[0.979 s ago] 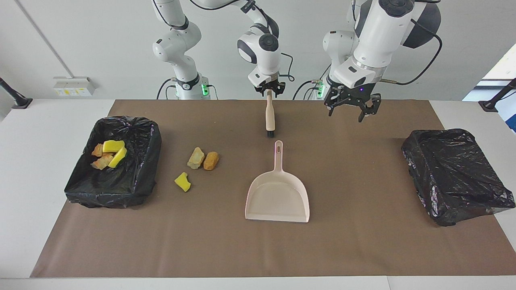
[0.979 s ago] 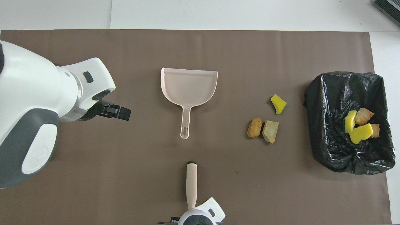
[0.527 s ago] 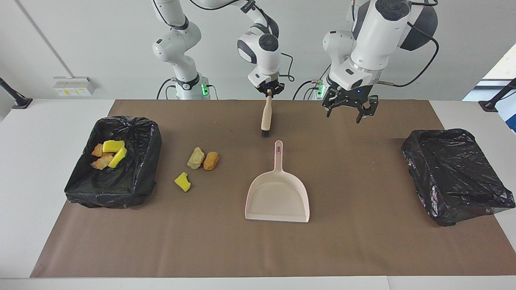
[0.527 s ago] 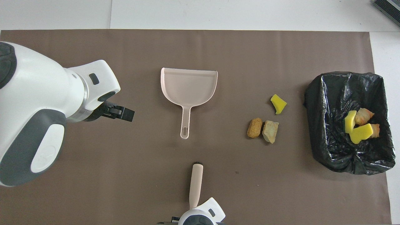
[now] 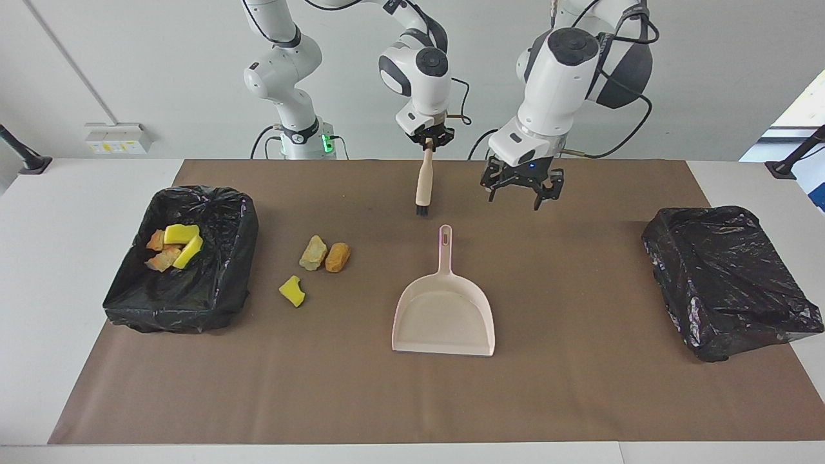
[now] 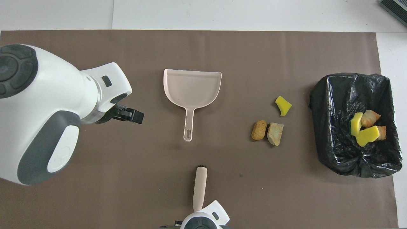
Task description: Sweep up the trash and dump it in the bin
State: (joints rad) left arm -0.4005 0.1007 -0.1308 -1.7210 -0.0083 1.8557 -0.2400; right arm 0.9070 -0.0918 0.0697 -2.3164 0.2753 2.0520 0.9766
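Three pieces of trash lie on the brown mat beside the bin: a yellow sponge chunk (image 5: pixel 292 290) (image 6: pixel 283 105), a pale bread piece (image 5: pixel 313 252) (image 6: pixel 275 134) and a golden-brown piece (image 5: pixel 337 256) (image 6: pixel 259 129). Several more scraps (image 5: pixel 174 245) (image 6: pixel 365 128) lie in the black-lined bin (image 5: pixel 216 201) (image 6: pixel 321 95). My right gripper (image 5: pixel 430 147) (image 6: pixel 197 212) is shut on the beige brush (image 5: pixel 423 183) (image 6: pixel 199 187), held bristles down above the mat. My left gripper (image 5: pixel 514 203) (image 6: pixel 135 116) is open and empty, raised over the mat beside the dustpan's handle.
The beige dustpan (image 5: pixel 443 316) (image 6: pixel 191 86) lies flat mid-mat, its handle pointing toward the robots. A second black-bagged bin (image 5: pixel 728 277) stands at the left arm's end of the table.
My left gripper has moved toward the middle of the table, closer to the dustpan's handle, and a little lower. The brush has tilted slightly and risen a little.
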